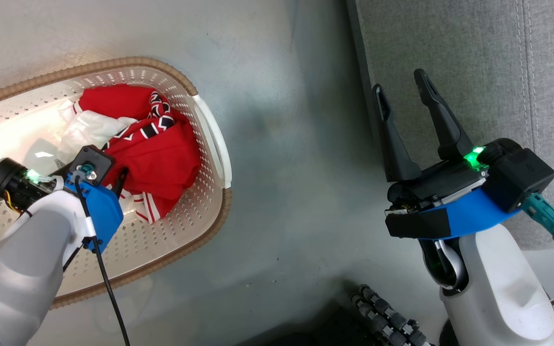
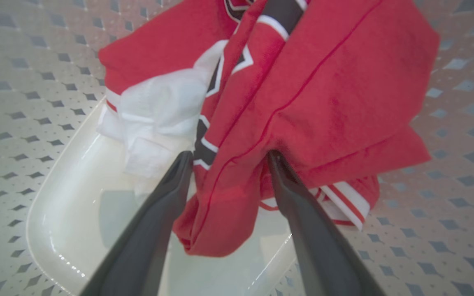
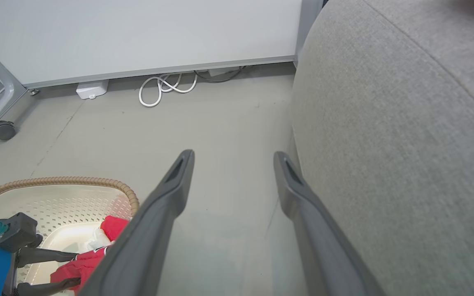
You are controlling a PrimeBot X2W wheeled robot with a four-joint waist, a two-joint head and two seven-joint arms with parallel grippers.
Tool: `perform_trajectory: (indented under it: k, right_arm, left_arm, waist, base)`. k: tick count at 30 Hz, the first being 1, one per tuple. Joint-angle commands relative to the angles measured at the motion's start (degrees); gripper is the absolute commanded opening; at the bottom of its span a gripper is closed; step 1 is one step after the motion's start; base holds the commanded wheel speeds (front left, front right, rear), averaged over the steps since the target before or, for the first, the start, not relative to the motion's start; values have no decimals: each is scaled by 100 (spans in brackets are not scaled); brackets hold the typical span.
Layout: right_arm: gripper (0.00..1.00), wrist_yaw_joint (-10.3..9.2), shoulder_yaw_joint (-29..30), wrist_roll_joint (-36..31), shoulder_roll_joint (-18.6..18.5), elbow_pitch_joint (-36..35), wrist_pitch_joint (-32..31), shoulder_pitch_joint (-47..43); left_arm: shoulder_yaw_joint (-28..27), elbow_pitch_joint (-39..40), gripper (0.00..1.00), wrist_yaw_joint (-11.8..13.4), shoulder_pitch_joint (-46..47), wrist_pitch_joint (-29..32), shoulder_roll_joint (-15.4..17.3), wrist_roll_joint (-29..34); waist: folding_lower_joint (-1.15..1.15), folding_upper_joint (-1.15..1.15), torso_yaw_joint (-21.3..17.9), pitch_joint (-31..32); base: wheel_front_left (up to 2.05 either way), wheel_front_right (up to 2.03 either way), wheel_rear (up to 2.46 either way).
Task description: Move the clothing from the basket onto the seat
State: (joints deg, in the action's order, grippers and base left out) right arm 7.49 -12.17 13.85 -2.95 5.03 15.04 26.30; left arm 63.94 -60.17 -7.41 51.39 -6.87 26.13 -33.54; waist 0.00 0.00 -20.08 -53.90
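- The clothing (image 1: 152, 144) lies bunched in a heap inside the basket (image 1: 212, 144), against the end nearest the seat (image 1: 450, 48). None of it is on the part of the seat shown in the head view.
- Surface: the basket stands on a smooth grey floor (image 1: 296, 144). A bare strip of floor separates it from the light-grey upholstered seat.
- Room, right wrist view: a pale wall panel (image 3: 138, 33) runs along the far side. At its foot lie a coiled white cable (image 3: 167, 86) and a small white box (image 3: 92, 89). A castor wheel (image 3: 2, 130) stands at the left edge.
- Left gripper (image 2: 226, 156): jaws spread wide, reaching down into the basket with a fold of red cloth between them. They are not closed on it.
- Right gripper (image 1: 399, 81): jaws apart and empty, hanging over the seat's edge.
- Hidden or unclear: the garments are tangled, so their boundaries cannot be told apart. In the head view the left wrist covers its own fingers, and the forearm hides part of the basket. The basket's far end and the seat's extent are cut off by the frame.
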Motion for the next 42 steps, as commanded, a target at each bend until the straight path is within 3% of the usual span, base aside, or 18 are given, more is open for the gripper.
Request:
perform_trajectory:
  k: [1, 2, 3, 4, 5, 6, 29, 36, 42]
  right_arm:
    - [100, 1, 0, 57, 12, -26, 20, 13]
    - [100, 1, 1, 68, 12, -27, 20, 14]
    - [100, 1, 4, 61, 12, -28, 20, 15]
    - [100, 1, 5, 60, 12, -26, 20, 15]
    - [100, 1, 8, 63, 12, -27, 20, 18]
    - [100, 1, 11, 67, 12, -30, 21, 21]
    - [100, 1, -15, 109, 12, 27, 21, 115]
    - [100, 1, 44, -46, 11, 120, 21, 44]
    - [100, 1, 193, -300, 9, 276, 21, -151]
  left_arm:
    - [62, 34, 100, -10, 80, 21, 36, -69]
    - [96, 55, 100, -10, 74, 42, 45, -133]
    - [125, 71, 84, -10, 82, 59, 58, -182]
    - [162, 86, 39, -11, 95, 61, 78, -226]
    - [203, 99, 10, -11, 106, 58, 93, -261]
    - [243, 113, 0, -11, 114, 48, 105, -294]
    - [678, 19, 0, -11, 169, -233, 73, -983]
    - [673, -99, 0, -11, -30, -517, -215, -1219]
    - [566, -97, 0, -11, -308, -773, -603, -1439]
  waist:
    - [0, 0, -4, 2]
    - [0, 0, -6, 3]
    - [0, 0, -6, 3]
    - [0, 0, -7, 4]
    - [0, 0, -7, 5]
    - [0, 0, -8, 5]
    - [0, 0, -1, 188]
    - [0, 0, 193, 726]
    - [0, 0, 544, 1562]
  base:
    - [0, 0, 0]
    - [0, 0, 0]
    - [0, 0, 0]
    - [0, 0, 0]
    - [0, 0, 0]
    - [0, 0, 0]
    - [0, 0, 0]
    - [0, 0, 0]
    - [0, 0, 0]
